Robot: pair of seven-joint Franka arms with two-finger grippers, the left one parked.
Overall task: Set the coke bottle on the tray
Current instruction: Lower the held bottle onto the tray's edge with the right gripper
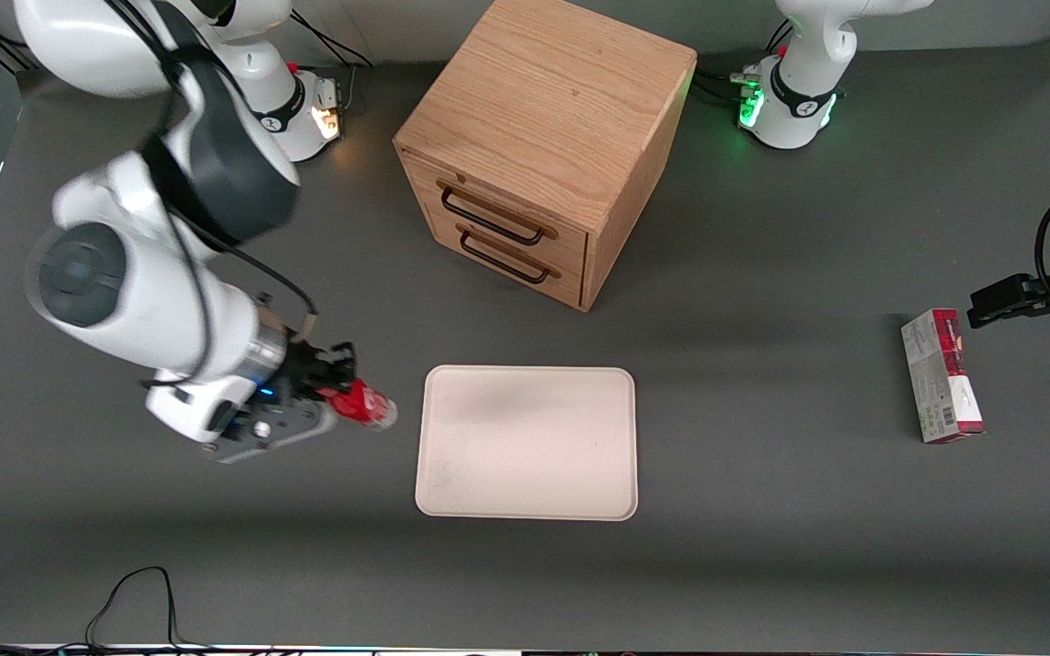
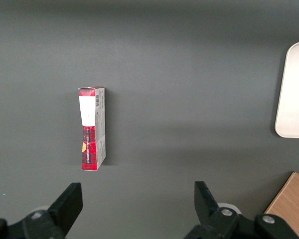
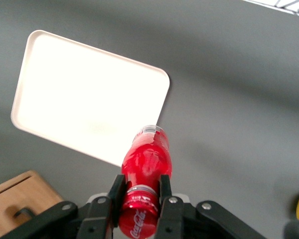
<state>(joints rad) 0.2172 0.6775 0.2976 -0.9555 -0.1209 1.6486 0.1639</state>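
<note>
My right gripper (image 1: 335, 383) is shut on the coke bottle (image 1: 366, 404), a small red bottle with a red cap and clear base. It holds the bottle nearly upright above the table, beside the short edge of the tray (image 1: 527, 443) that faces the working arm's end. In the right wrist view the fingers (image 3: 115, 190) clamp the bottle's neck just under the cap, and the bottle (image 3: 147, 159) points its clear base at the cream tray's corner (image 3: 89, 94). The tray lies flat with nothing on it.
A wooden drawer cabinet (image 1: 543, 146) with two black handles stands farther from the front camera than the tray. A red-and-grey carton (image 1: 941, 375) lies toward the parked arm's end; it also shows in the left wrist view (image 2: 92, 127). Cables (image 1: 133, 592) lie at the near table edge.
</note>
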